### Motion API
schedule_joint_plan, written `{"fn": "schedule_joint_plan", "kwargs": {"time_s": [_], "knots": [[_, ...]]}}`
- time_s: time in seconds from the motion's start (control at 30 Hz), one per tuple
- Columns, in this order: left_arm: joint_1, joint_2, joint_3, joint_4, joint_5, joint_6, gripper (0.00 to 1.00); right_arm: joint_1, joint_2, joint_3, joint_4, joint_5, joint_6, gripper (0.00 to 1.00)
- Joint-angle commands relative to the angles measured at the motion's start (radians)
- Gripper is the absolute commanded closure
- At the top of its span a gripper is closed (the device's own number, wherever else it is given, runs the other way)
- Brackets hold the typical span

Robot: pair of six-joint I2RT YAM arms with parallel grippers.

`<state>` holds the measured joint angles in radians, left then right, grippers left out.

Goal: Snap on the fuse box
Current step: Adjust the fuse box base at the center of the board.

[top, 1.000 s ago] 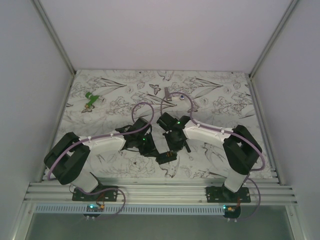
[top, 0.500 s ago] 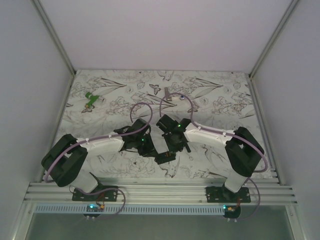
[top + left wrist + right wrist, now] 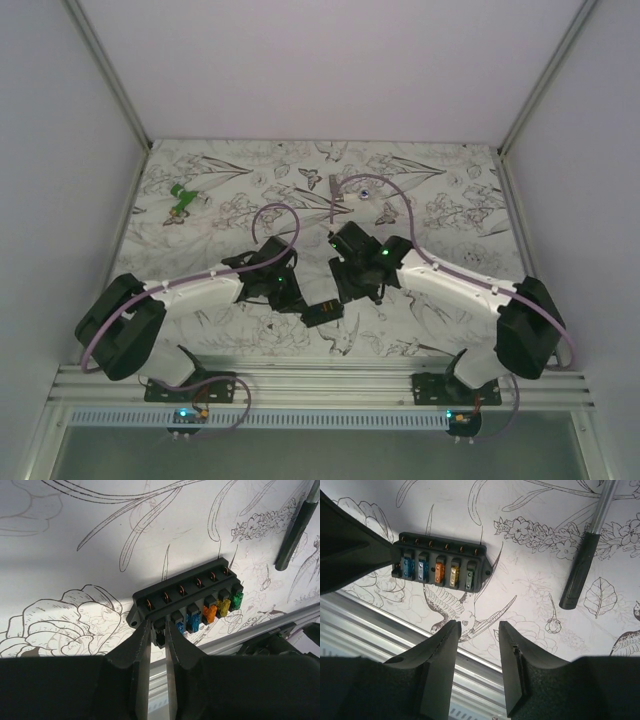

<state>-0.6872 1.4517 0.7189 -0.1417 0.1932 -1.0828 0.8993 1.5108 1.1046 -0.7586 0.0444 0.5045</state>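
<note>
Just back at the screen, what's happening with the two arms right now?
The left gripper is pinching one end of the fuse box near the front edge of the table, its coloured fuses showing. The right gripper hangs above the box with jaws apart, holding nothing. The hammer lies off to the side, untouched.

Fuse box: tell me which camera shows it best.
Right wrist view: the fuse box lies nearly whole and face-on, its coloured fuses in a row. The left wrist view shows it close but slanted, one end pinched by the left gripper. The top view shows only a small dark block, no detail.
</note>
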Motion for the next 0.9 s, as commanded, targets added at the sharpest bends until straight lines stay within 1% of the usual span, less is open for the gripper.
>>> {"fn": "schedule_joint_plan", "kwargs": {"time_s": [0.0,0.13,0.23,0.43,0.63,0.87], "knots": [[0.008,0.019,-0.005,-0.147,-0.1,0.049,0.85,-0.037,-0.049,-0.068,0.052,-0.055,-0.006,0.56],[0.009,0.02,0.006,-0.153,-0.1,0.057,0.83,-0.105,-0.096,-0.16,0.197,-0.195,0.006,0.58],[0.008,0.021,0.006,-0.152,-0.098,0.059,0.82,-0.157,-0.102,-0.202,0.287,-0.291,0.011,0.6],[0.009,0.029,0.015,-0.151,-0.097,0.063,0.82,-0.22,-0.07,-0.252,0.415,-0.414,0.018,0.64],[0.009,0.036,0.018,-0.153,-0.095,0.064,0.82,-0.228,-0.003,-0.27,0.477,-0.483,0.022,0.65],[0.009,0.042,0.021,-0.152,-0.093,0.063,0.83,-0.243,0.048,-0.291,0.524,-0.499,0.027,0.7]]}}
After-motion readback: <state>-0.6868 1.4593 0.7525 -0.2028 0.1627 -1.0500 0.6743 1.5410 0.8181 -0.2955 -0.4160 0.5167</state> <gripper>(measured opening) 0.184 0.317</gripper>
